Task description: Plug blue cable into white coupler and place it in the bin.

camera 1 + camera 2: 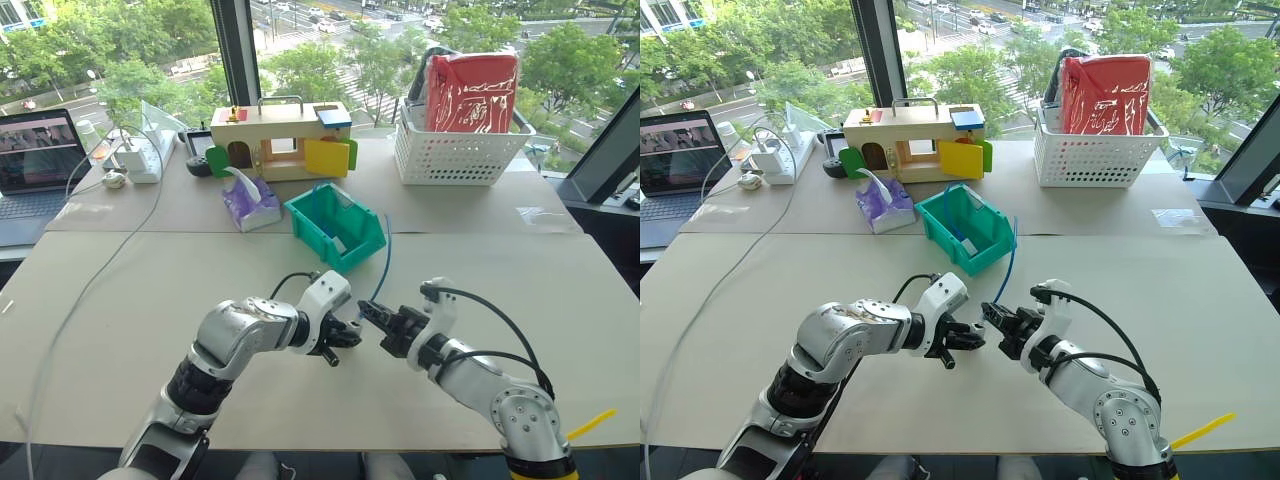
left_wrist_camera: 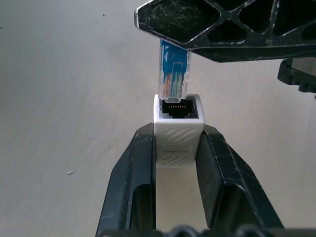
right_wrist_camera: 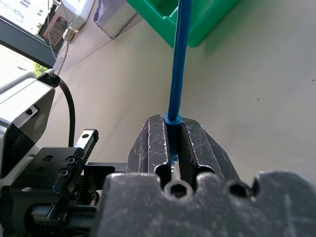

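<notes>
My left gripper [image 2: 177, 148] is shut on the white coupler [image 2: 177, 131], whose dark socket faces out and shows empty. The blue cable's clear plug [image 2: 174, 74] hangs with its tip at the coupler's far rim, outside the socket. My right gripper [image 3: 174, 121] is shut on the blue cable [image 3: 176, 64] just behind that plug. In the head views the two grippers meet tip to tip over the table's middle, left gripper [image 1: 340, 340] and right gripper [image 1: 375, 322]. From there the blue cable [image 1: 383, 262] runs up to the teal bin [image 1: 318, 208], which stands just beyond them.
A purple tissue pack [image 1: 250, 205] lies left of the bin. Behind stand a wooden toy house [image 1: 285, 140] and a white basket [image 1: 460, 155] holding a red bag. At far left are a laptop [image 1: 35, 160], a white power strip [image 1: 140, 155] and a long white cord [image 1: 100, 270].
</notes>
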Controlling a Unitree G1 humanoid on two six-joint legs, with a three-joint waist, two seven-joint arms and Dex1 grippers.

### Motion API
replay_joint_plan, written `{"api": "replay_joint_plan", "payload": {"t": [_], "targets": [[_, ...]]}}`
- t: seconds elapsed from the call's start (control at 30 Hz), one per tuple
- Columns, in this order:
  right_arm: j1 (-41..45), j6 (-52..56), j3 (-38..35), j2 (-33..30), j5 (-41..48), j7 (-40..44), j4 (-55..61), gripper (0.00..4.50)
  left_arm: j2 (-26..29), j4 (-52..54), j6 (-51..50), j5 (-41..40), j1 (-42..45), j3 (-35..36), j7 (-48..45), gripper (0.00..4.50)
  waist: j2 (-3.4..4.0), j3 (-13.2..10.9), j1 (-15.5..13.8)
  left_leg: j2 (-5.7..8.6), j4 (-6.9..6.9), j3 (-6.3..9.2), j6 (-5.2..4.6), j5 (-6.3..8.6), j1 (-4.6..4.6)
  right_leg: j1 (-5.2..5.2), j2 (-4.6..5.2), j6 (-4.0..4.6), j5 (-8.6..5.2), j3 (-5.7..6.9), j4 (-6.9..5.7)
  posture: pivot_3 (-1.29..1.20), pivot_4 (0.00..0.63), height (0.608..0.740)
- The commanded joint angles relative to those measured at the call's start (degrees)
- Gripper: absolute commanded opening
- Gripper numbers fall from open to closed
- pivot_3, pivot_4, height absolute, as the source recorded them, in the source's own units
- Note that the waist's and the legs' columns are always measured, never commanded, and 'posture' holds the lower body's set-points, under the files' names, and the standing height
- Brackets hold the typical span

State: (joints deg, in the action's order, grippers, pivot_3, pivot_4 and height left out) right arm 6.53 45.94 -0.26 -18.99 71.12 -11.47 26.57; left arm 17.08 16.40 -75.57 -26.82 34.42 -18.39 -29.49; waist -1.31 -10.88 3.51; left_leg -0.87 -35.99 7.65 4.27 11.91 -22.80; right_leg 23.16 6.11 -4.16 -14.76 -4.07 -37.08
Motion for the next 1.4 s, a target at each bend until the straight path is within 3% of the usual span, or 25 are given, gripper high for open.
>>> {"api": "replay_joint_plan", "payload": {"t": [0.03, 0.33, 1.4], "targets": [[0.0, 1.4, -0.6, 1.2, 2.3, 0.2, 0.3, 0.00, -0.2, 1.0, 0.6, 0.0, 0.3, 1.2, 0.8, 0.64, 0.00, 0.0, 0.0, 0.00, 0.00, 0.00, 0.00, 0.00, 0.00, 0.00, 0.00, 0.00, 0.00, 0.00, 0.00, 0.00, 0.150, 0.740], [0.2, 2.1, -2.6, 3.1, 6.9, -0.5, 0.2, 0.00, -0.3, 0.7, 0.8, -0.3, 0.6, 0.9, 0.7, 0.64, 0.00, 0.0, 0.0, 0.00, -0.01, 0.00, 0.00, 0.00, -0.01, 0.00, 0.00, 0.00, 0.00, 0.00, 0.00, 0.00, 0.150, 0.740], [-3.5, 4.1, -2.4, 1.3, 1.2, -1.6, -2.7, 0.00, -0.7, 0.9, 0.9, -0.5, 0.3, 0.7, 1.1, 0.64, 0.02, 0.1, -0.1, 0.00, -0.01, 0.00, 0.00, 0.00, 0.06, -0.08, 0.00, 0.00, 0.00, 0.00, 0.00, 0.00, 0.150, 0.740]]}}
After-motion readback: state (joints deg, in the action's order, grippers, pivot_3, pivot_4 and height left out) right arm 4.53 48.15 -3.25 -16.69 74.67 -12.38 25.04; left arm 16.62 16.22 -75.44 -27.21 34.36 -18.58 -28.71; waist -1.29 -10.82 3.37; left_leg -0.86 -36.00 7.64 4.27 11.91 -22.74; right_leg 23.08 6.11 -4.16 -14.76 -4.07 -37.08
